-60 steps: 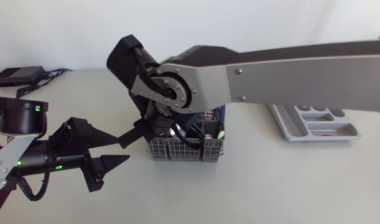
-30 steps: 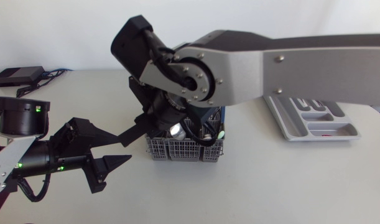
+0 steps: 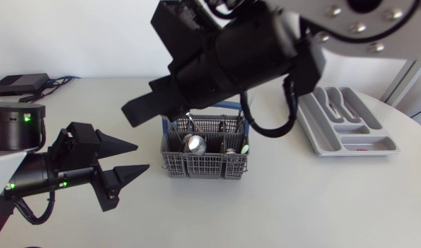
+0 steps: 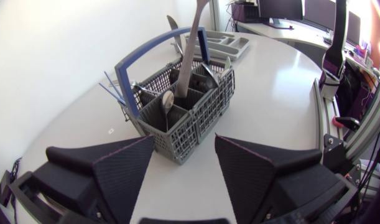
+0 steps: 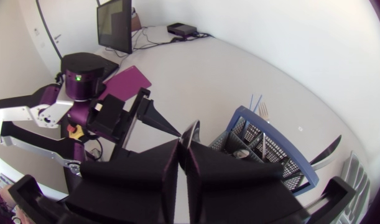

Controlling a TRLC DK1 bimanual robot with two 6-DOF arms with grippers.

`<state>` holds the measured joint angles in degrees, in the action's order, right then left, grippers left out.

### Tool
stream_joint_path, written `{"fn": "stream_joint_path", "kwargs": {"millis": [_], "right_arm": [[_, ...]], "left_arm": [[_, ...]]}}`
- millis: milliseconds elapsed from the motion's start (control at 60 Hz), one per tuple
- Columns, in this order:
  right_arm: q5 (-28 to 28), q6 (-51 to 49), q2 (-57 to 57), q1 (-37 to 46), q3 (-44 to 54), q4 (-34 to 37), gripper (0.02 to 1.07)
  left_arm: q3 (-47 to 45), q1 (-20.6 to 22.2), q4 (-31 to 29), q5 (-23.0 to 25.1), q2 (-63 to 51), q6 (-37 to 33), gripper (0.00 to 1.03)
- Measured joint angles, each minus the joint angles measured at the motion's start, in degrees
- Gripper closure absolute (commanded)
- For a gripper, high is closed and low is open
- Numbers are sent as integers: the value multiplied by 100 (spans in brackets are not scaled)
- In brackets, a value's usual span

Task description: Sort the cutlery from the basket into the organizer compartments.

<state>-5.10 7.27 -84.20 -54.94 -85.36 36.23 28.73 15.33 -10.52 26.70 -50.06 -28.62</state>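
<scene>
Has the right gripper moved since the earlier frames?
Yes. In the head view the right gripper was down in the basket; it has lifted clear, up and toward the left arm's side of it, shut on a cutlery piece.

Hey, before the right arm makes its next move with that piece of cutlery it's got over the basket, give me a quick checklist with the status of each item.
1. Grip: right hand shut on the long silver spoon, a thin tip showing between its fingers: ok.
2. Spoon clear of the grey mesh basket with a blue handle: ok, it is lifted clear.
3. Spoon free of the neighbouring cutlery: cannot tell.
4. Clearance: left hand open, beside the basket and apart from it: ok.
5. Target: grey plastic organizer tray lies on the right arm's side: ok.
6. Matching compartment free: cannot tell.
</scene>
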Motion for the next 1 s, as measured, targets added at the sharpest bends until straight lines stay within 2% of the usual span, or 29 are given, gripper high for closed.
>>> {"fn": "stream_joint_path", "kwargs": {"millis": [183, 400, 600, 1000], "right_arm": [[-684, -144, 505, 26, 160, 11, 101], [-1158, -409, 737, 24, 717, 173, 101], [-1788, -702, 949, 24, 1355, 195, 101], [-2524, -780, 1373, 26, 1921, 138, 101]], "left_arm": [[374, 297, -291, 361, 199, 210, 31], [487, 564, -391, 562, 208, 317, 31], [487, 713, -933, 1095, 208, 310, 32], [487, 1412, -1508, 1517, 208, 7, 32]]}}
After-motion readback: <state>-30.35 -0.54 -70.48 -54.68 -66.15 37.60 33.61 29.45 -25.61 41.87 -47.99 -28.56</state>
